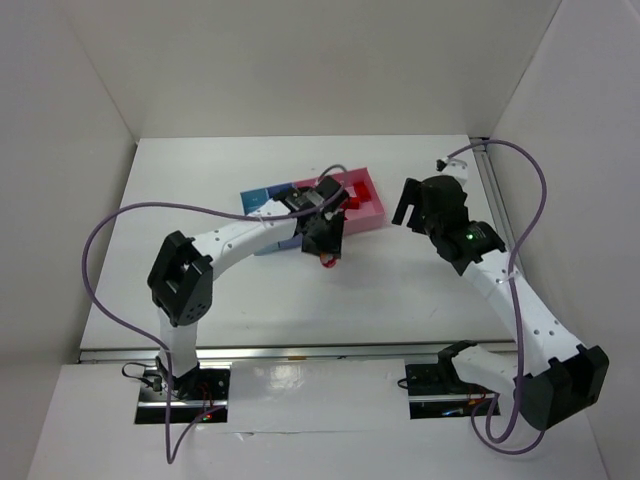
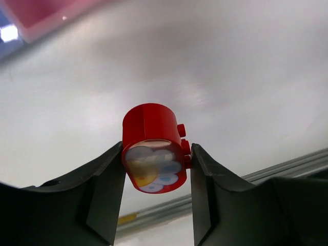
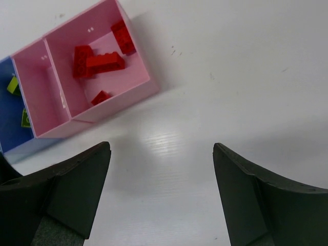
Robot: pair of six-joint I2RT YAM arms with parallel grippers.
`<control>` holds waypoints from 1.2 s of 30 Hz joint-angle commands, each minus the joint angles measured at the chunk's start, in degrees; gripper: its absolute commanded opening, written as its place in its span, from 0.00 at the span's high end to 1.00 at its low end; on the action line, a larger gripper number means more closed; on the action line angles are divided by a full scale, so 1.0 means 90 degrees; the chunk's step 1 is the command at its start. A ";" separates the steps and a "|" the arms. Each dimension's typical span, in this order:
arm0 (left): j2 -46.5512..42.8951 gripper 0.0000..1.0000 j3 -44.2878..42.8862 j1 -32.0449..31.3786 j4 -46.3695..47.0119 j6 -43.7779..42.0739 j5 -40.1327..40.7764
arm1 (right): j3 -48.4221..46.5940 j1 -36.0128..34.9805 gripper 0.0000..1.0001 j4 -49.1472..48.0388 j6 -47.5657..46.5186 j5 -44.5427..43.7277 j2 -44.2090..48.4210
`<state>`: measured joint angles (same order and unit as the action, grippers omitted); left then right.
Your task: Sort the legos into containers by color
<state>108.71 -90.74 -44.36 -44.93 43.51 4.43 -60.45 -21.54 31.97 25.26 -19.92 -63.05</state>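
My left gripper (image 1: 326, 250) is shut on a round red-and-white lego (image 2: 152, 148), a red cylinder with a white printed face, just in front of the trays; it shows as a red speck in the top view (image 1: 327, 262). The containers (image 1: 372, 212) lie at the table's middle. The large pink end tray (image 3: 134, 86) holds several red legos (image 3: 105, 62). The smaller pink tray (image 3: 32, 110) looks empty. The darker blue tray (image 3: 7, 134) holds yellow-green legos (image 3: 13, 84). My right gripper (image 3: 161, 154) is open and empty over bare table right of the trays.
The left arm (image 1: 250, 232) crosses over the left trays and hides part of the light blue one. White walls enclose the table on three sides. A metal rail (image 2: 287, 166) runs along the near edge.
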 commanded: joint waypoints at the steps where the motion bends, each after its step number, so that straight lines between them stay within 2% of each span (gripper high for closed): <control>1: 0.0322 0.70 -0.1302 0.0279 -0.0329 -0.0839 -0.0101 | 0.0046 0.0147 0.12 0.0032 0.0094 -0.0423 0.0267; 5: 0.1221 0.70 -0.3154 0.0690 -0.0399 -0.1181 -0.0364 | 0.0105 0.0206 0.12 0.0179 0.0152 -0.0657 0.0588; 8: 0.2041 0.70 -0.4056 0.0847 -0.0399 -0.1182 -0.0531 | 0.0163 0.0206 0.12 0.0179 0.0153 -0.0657 0.0755; 11: 0.2686 0.65 -0.4692 0.1071 0.0195 -0.1182 -0.0754 | 0.0105 0.0264 0.12 0.0256 0.0221 -0.0726 0.0755; 12: 0.2823 0.61 -0.4838 0.1129 0.0516 -0.1114 -0.0920 | 0.0027 0.0264 0.12 0.0344 0.0221 -0.0726 0.0755; 13: 0.2950 0.52 -0.4907 0.1217 0.0645 -0.1113 -0.0989 | 0.0027 0.0264 0.11 0.0345 0.0279 -0.0726 0.0755; 14: 0.3183 0.39 -0.4995 0.1218 0.0646 -0.1113 -0.0990 | 0.0027 0.0264 0.11 0.0403 0.0280 -0.0726 0.0755; 15: 0.3272 0.23 -0.5189 0.1285 0.0646 -0.1046 -0.1145 | -0.0051 0.0264 0.11 0.0461 0.0280 -0.0794 0.0755; 17: 0.3205 0.15 -0.5191 0.1286 0.0715 -0.1045 -0.1214 | -0.0110 0.0264 0.07 0.0530 0.0280 -0.0852 0.0755; 19: 0.2952 0.07 -0.4939 0.1286 0.0841 -0.1123 -0.1302 | -0.0042 0.0264 0.00 0.0530 0.0358 -0.0921 0.0755; 20: 0.2796 0.05 -0.4831 0.1209 0.0919 -0.1210 -0.1302 | -0.0042 0.0264 0.00 0.0530 0.0416 -0.1008 0.0755; 27: 0.0893 0.05 -0.3436 0.0964 0.1134 -0.1816 -0.1118 | -0.0031 0.0323 0.00 0.0909 0.1323 -0.1818 0.0317; 31: -0.0581 0.05 -0.1613 0.0964 0.1300 -0.2050 -0.0162 | -0.0100 0.0323 0.00 0.1067 0.1646 -0.2317 0.0062; 36: -0.2289 0.04 0.0079 0.1119 0.1358 -0.1964 0.1089 | 0.0065 0.0381 0.00 0.0813 0.1335 -0.2094 -0.0026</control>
<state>93.03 -96.60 -35.97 -33.95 26.85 5.96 -59.31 -18.85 39.42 36.99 -36.67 -63.70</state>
